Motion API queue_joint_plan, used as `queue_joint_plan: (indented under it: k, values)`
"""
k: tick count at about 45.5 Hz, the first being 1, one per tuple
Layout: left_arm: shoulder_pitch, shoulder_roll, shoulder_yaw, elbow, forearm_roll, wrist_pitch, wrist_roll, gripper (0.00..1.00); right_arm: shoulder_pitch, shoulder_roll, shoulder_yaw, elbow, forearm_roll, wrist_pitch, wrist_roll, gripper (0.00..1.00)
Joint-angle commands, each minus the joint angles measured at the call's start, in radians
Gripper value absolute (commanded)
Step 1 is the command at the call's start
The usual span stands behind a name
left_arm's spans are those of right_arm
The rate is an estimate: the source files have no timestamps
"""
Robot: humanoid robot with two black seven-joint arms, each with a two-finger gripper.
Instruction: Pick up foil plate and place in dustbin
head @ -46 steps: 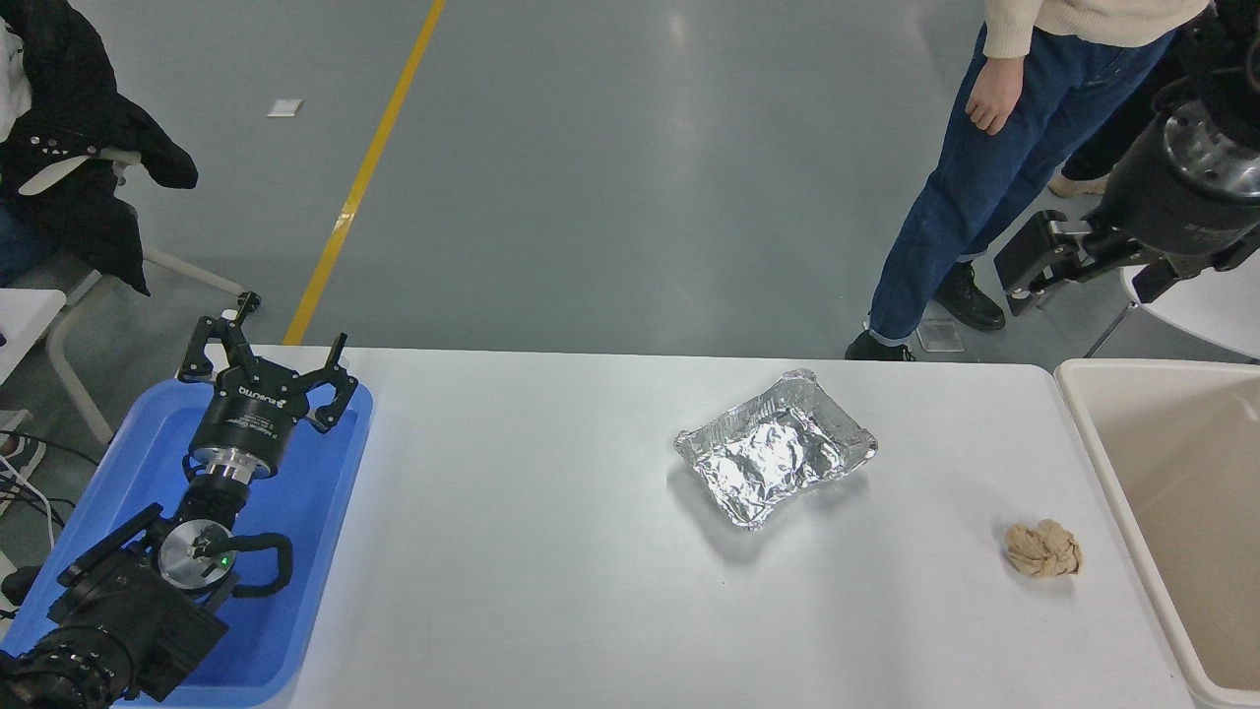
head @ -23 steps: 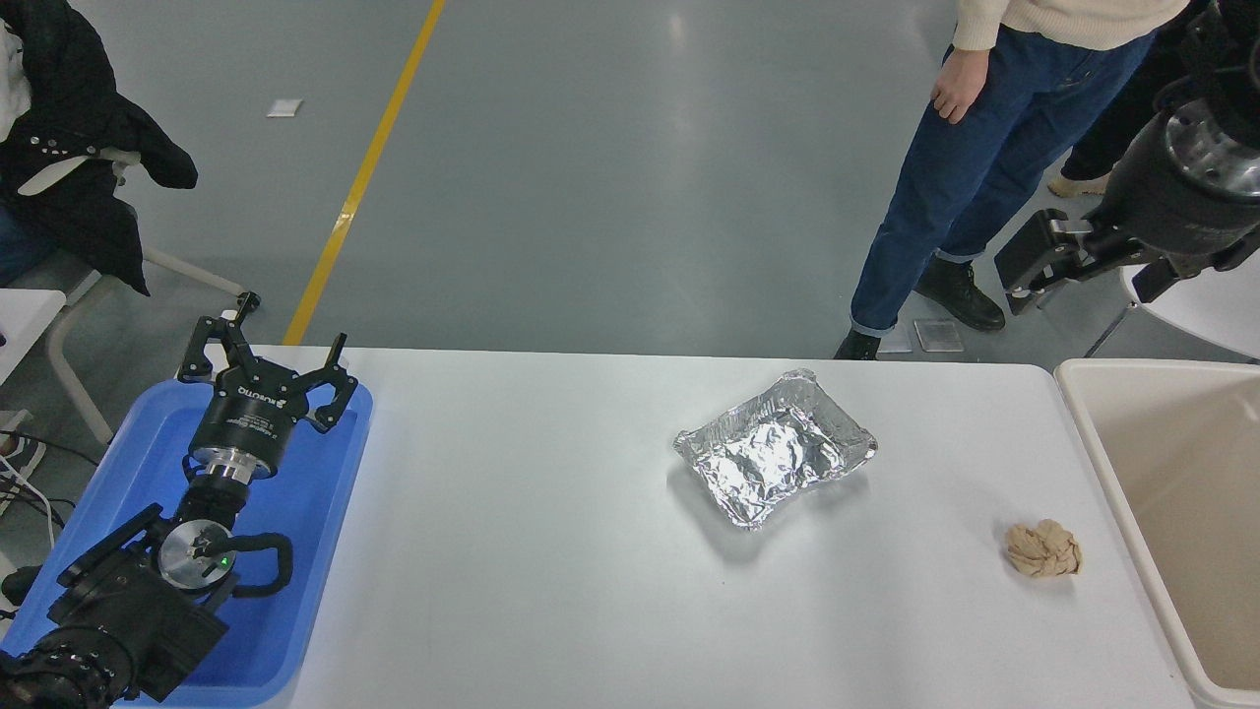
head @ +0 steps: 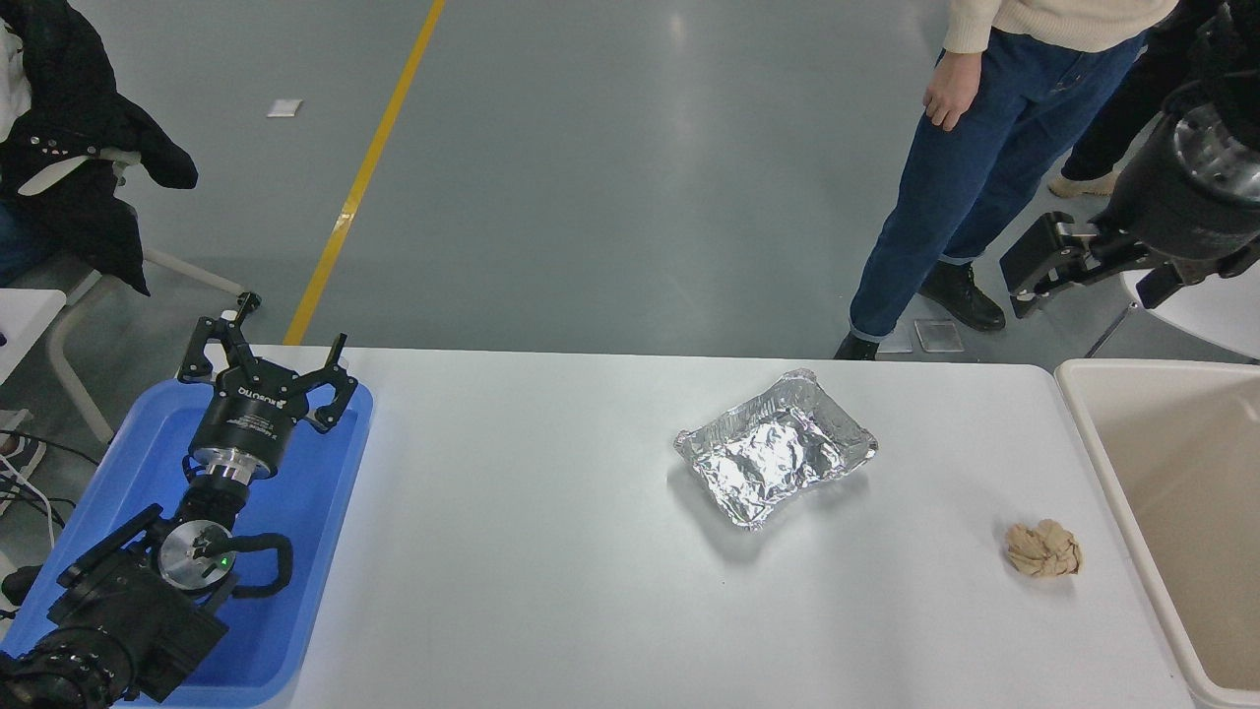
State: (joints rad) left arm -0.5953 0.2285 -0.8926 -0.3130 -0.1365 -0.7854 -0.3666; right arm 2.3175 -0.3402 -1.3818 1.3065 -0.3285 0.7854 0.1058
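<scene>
My right claw [head: 1034, 266] hangs high at the far right, beyond the worktop's [head: 551, 591] far edge; its fingers are spread. The foil plate [head: 775, 460] lies on the worktop right of the middle, well apart from that claw, nearer and to the left of it. The dustbin [head: 1083, 414] stands at the worktop's right end. My left claw [head: 266, 366] is spread over the blue tray [head: 325, 512] at the near left.

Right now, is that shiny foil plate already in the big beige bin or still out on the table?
Still out. The foil plate lies on the white table, left of the dustbin.
</scene>
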Motion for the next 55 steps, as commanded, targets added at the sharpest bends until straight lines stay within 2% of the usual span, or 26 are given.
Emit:
queue_joint_plan:
  k: [1,16,28,44,55]
  values:
    - [-0.001,0.000,0.000,0.000,0.000,0.000,0.001,1.00,-0.013,-0.002,0.032,-0.004,0.000,0.000,0.000,1.00]
    - [-0.001,0.000,0.000,0.000,0.000,0.000,0.001,1.00,-0.096,0.001,0.107,-0.004,0.003,0.000,0.000,1.00]
    - [-0.001,0.000,0.000,0.000,0.000,0.000,0.001,1.00,-0.191,0.009,0.147,-0.004,0.081,0.000,0.000,1.00]
    - [-0.001,0.000,0.000,0.000,0.000,0.000,0.001,1.00,-0.305,0.021,0.175,-0.012,0.094,-0.133,-0.001,1.00]
    - [-0.001,0.000,0.000,0.000,0.000,0.000,0.001,1.00,-0.464,0.026,0.216,-0.065,0.279,-0.268,-0.001,1.00]
